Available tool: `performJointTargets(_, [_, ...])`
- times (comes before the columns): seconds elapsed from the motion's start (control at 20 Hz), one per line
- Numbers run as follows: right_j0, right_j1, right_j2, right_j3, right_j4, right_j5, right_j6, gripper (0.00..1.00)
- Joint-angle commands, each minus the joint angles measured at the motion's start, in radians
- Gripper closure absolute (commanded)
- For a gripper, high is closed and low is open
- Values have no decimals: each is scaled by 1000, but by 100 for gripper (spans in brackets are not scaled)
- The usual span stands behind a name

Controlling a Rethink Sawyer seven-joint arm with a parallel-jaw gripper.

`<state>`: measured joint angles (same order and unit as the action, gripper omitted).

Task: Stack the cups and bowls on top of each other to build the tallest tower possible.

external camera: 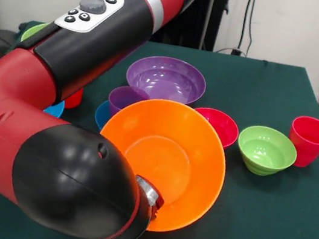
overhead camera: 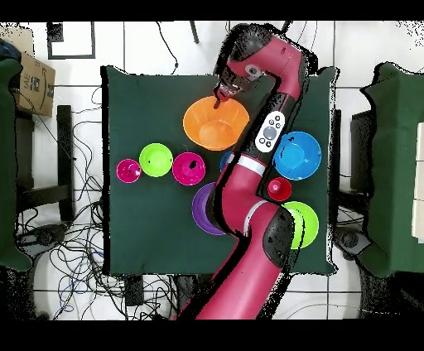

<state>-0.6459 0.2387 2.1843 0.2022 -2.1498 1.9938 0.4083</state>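
The arm fills the whole left side of the front view and hides plenty. At its tip the gripper is open at the rim of the big orange-yellow bowl. The bowl rests tilted, mouth towards the front camera, on the middle of the table. The wrist covers the fingertips in the front view.

Next, the large bowls, four with the orange-yellow one:
- The large purple bowl sits upright just behind the orange-yellow bowl. Overhead, the arm covers half of it.
- The large blue bowl is clear from above, but only a sliver shows past the arm in front.
- The large lime bowl is partly under the arm from above.

Three small bowls:
- The pink small bowl is beside the orange-yellow bowl.
- The small lime bowl stands near it.
- The small blue bowl is mostly hidden behind the orange-yellow rim.

Three cups:
- The purple cup touches or stands in the small blue bowl; I cannot tell which.
- The outer red cup stands upright beside the small lime bowl.
- The second red cup sits between the large blue and large lime bowls, barely peeking past the arm in front.
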Motion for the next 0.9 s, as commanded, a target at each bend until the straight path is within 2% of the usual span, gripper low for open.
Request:
performJointTargets(0.05, [1,53,35,-86,-248,183,-225,0])
performJointTargets(0.2, [-3,58,44,-78,-287,243,-235,0])
performJointTargets(0.25, [-2,56,38,-71,-318,276,-245,0])
performJointTargets(0.4, [-4,62,47,-68,-324,279,-231,0])
performJointTargets(0.5, [2,56,32,-55,-374,325,-261,0])
performJointTargets(0.9, [1,72,112,-68,-422,296,-230,0])
